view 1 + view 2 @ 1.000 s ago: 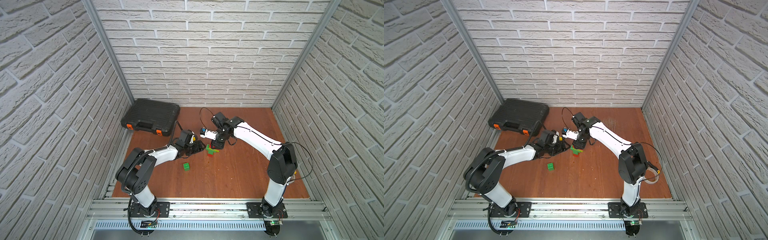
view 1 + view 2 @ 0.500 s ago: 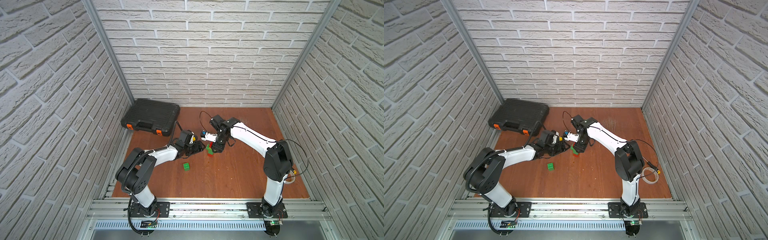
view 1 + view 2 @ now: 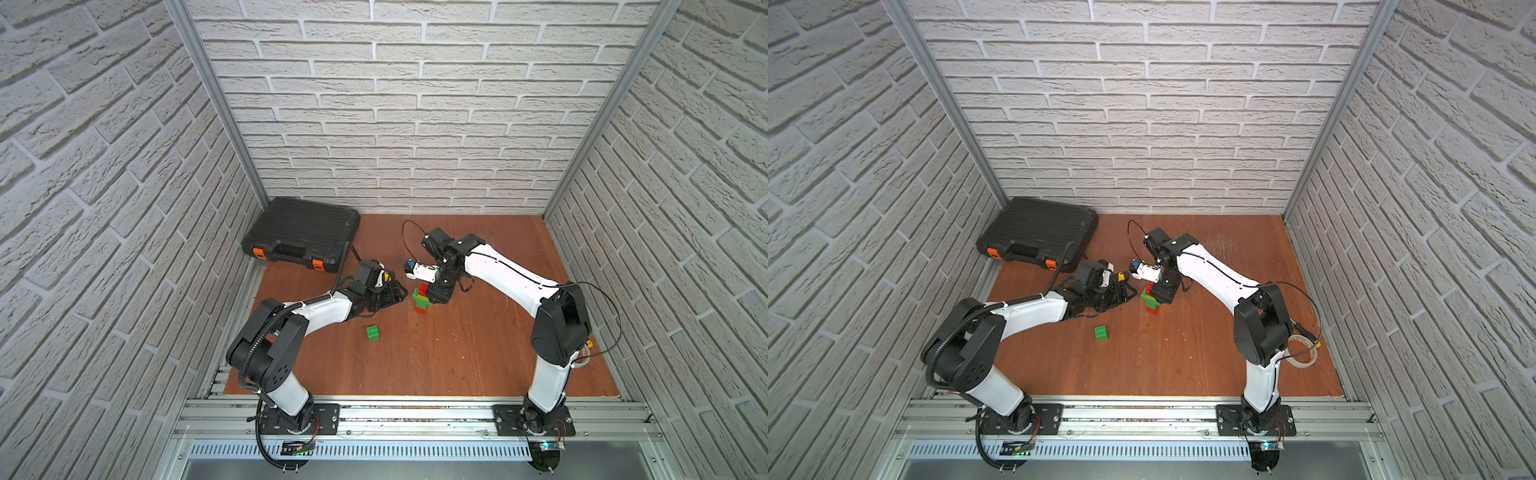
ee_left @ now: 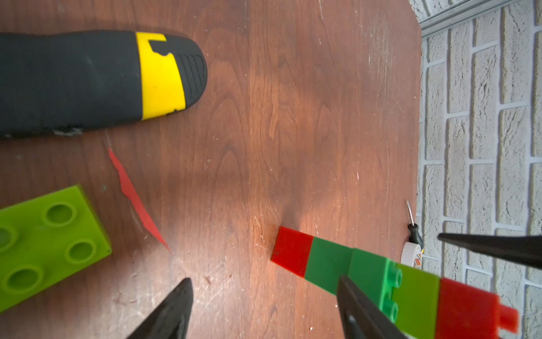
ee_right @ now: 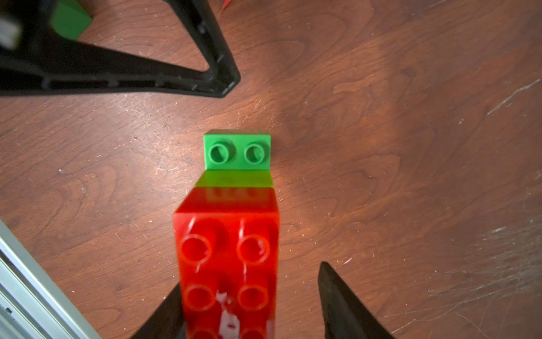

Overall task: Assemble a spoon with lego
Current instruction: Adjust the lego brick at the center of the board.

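Nearest the front, well to the right of the part-built spoon (image 3: 422, 299), a roll of tape (image 4: 410, 254) and a small screwdriver (image 4: 414, 234) lie near the side wall. A loose green brick (image 3: 372, 333) lies on the wooden table (image 3: 478, 357), front-left of the spoon and well apart from it.

The spoon stands on end near the middle of the table. It has a red brick at its foot, green above it, a green brick jutting sideways with two studs showing, then lime, and a red brick on top.

The right gripper (image 5: 250, 281) straddles that red top brick with its fingers released. One finger (image 5: 346, 305) stands clear of the brick. The other sits right beside it, and I cannot tell whether it touches.

The left gripper (image 4: 264, 280) sits low just left of the spoon and apart from it. Its fingers are spread and grasp nothing, with bare table between them.

A lime brick (image 4: 44, 234) lies studs-up on the far side of the left gripper from the spoon, with a red scrap (image 4: 135, 199) beside it. Behind the spoon and to its left lies a black-and-yellow utility knife (image 4: 88, 79). Farthest back, left of the spoon, a closed black tool case (image 3: 301, 235) sits in the corner.
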Available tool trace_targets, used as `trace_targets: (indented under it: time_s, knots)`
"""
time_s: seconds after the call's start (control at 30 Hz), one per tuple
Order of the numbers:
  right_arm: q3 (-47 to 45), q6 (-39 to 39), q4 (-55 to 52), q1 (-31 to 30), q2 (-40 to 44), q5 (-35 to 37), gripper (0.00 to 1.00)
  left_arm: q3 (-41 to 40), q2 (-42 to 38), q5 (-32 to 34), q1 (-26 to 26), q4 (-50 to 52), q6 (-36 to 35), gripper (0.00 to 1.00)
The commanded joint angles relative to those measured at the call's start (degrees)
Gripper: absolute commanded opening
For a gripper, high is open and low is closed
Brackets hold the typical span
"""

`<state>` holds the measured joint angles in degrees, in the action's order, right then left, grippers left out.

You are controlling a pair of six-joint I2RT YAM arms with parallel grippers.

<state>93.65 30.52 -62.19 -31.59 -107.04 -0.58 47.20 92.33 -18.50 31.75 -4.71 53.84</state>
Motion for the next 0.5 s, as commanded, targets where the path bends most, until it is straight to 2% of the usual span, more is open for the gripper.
trace_targets:
  time_s: [0.0,0.47]
  knots:
    - [0.09,0.73,-1.21,0.67,2.80,1.34,0.63,-1.11,-1.69,0.23,-0.63,-0.14,-0.85,0.77]
    - [-1.61,1.21,-1.15,1.51,4.63,1.55,0.63,-2.23,-3.79,1.07,-1.27,1.88,-1.70,0.77]
